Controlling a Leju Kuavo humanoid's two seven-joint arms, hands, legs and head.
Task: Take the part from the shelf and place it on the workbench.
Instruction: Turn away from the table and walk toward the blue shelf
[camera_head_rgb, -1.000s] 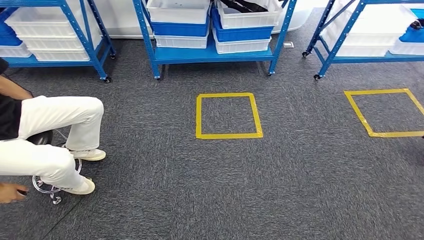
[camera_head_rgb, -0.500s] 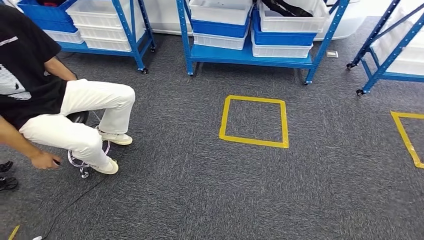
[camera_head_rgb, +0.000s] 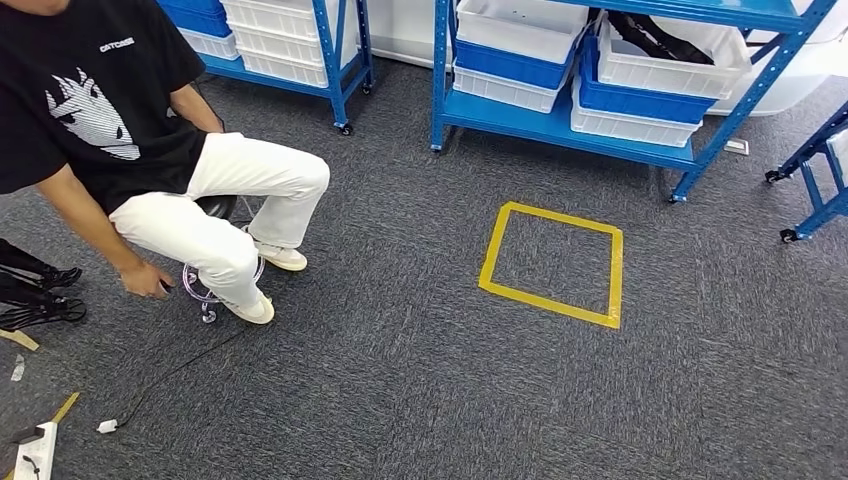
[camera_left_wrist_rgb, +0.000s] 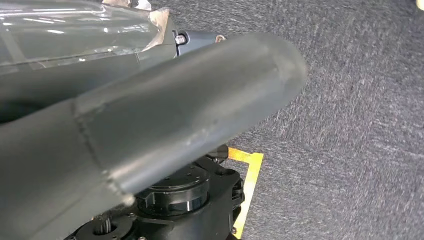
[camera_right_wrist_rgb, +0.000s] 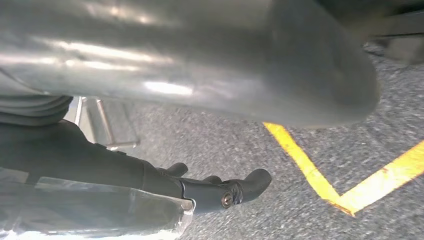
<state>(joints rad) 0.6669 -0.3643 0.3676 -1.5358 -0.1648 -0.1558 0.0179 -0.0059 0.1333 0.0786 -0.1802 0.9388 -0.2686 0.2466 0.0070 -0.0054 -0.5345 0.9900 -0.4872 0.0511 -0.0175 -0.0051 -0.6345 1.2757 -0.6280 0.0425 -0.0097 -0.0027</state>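
head view: open carpet (camera_head_rgb: 420, 380) around yellow tape square (camera_head_rgb: 553, 263), below blue shelf (camera_head_rgb: 560, 125)

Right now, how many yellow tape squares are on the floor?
1 whole square, on the carpet before the middle shelf. Wrist views show yellow tape corners too; others may be hidden.

Clear plastic wrap (camera_right_wrist_rgb: 90, 210) lies behind the right hand's dark fingers (camera_right_wrist_rgb: 210, 192).

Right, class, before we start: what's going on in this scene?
The robot faces a blue shelf of white and blue bins, with a yellow tape square on the carpet before it. A person sits at the left. The left hand and right hand hang low over the carpet; whether either holds the part is unclear.
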